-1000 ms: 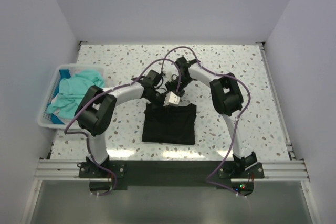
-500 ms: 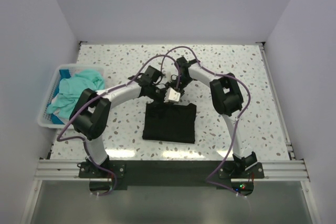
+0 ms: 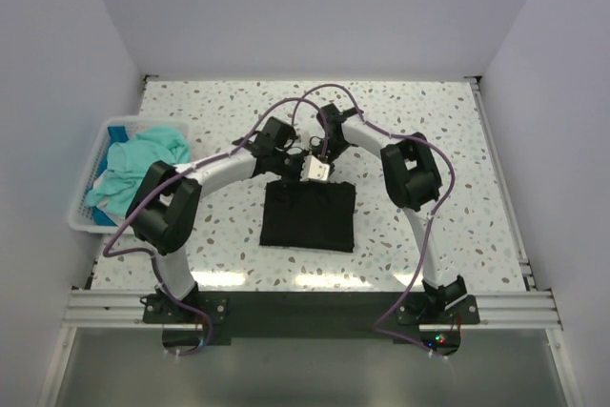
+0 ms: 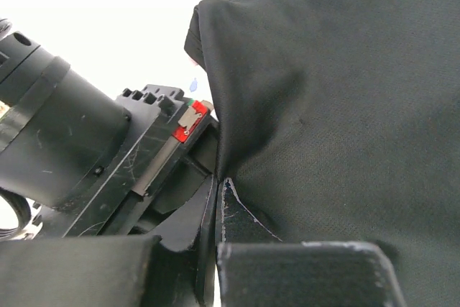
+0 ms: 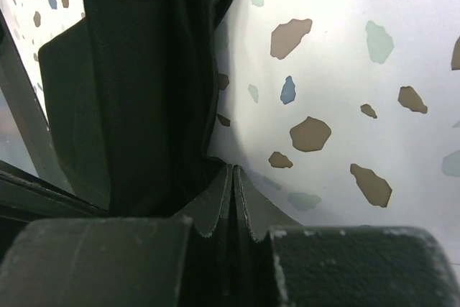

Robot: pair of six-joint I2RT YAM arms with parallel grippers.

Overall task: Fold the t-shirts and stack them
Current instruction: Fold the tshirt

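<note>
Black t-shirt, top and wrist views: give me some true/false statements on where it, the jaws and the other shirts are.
1. The black t-shirt lies folded on the table, between the two arms. True.
2. The left jaws stand open above the cloth. False: they are shut, pinching the black t-shirt at its far edge.
3. The teal t-shirts sit in the white basket on the left side of the table. True.
4. The right jaws hold a teal shirt. False: they are shut on the black t-shirt.
5. A teal shirt is stacked on the black one. False: no shirt lies on it.
</note>
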